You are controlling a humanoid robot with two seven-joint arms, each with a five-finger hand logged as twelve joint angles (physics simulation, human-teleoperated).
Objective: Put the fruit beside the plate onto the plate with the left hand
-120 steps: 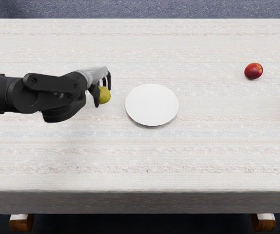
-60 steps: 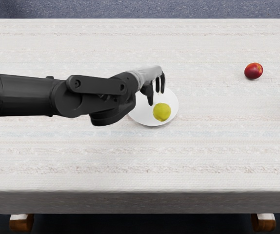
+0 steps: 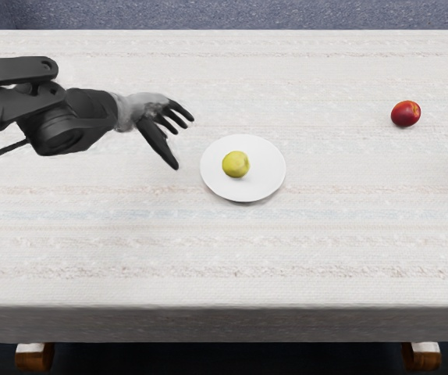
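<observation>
A yellow-green fruit (image 3: 236,164) rests on the white round plate (image 3: 264,178), a little left of its middle. My left hand (image 3: 165,129) hovers over the table to the left of the plate, apart from it. Its fingers (image 3: 179,117) are spread wide and hold nothing. The dark left arm comes in from the picture's left edge. The right arm does not show.
A red fruit (image 3: 405,113) lies far off at the right back of the table. The long white table (image 3: 224,258) spans the view, with its front edge near the bottom and wooden feet below.
The left hand carried the yellow-green fruit to the plate, let it go there, then drew back to the left with fingers spread. The fruit shifted slightly left on the plate.
</observation>
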